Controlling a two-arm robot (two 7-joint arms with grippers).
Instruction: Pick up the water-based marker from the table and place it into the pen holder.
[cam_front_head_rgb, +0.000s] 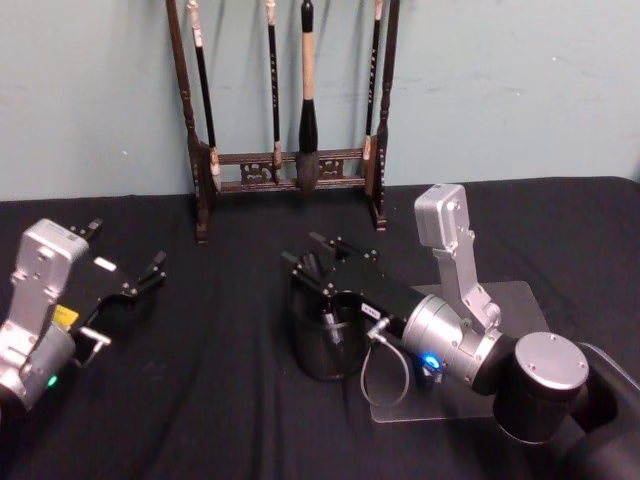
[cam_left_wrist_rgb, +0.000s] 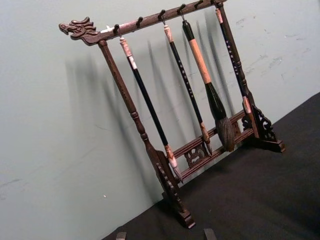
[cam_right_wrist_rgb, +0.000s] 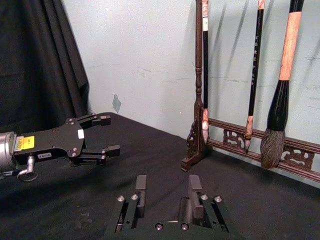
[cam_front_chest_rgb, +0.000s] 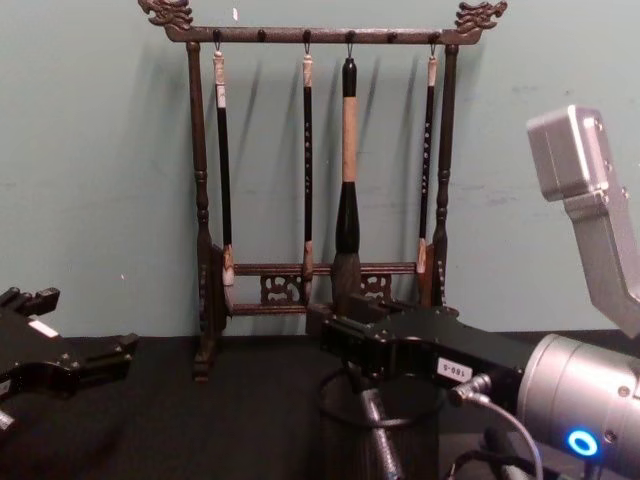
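The black table (cam_front_head_rgb: 200, 400) runs wall to wall, and at its 12 o'clock edge stands a tall dark wooden brush rack (cam_front_head_rgb: 258, 172) with four brushes hanging from it. The right arm reaches in from about 4 o'clock, over a flat grey plate (cam_front_head_rgb: 515, 300) lying on the cloth. It carries the right gripper (cam_front_head_rgb: 304, 248) to just above the middle of the table, over the far rim of the pen holder (cam_front_head_rgb: 310, 355). Its fingers (cam_right_wrist_rgb: 141, 192) are partly open with nothing between them, tips pointing toward 11 o'clock. The left gripper (cam_front_head_rgb: 128, 248) hangs at 9 o'clock, well apart from the cup, its fingers also parted and empty. The pen holder sits near the centre, a shade toward 6 o'clock, touching the grey plate's near corner or just beside it; I can't tell which. Inside it leans what looks like the marker (cam_front_head_rgb: 329, 321), its pale end just below the rim.
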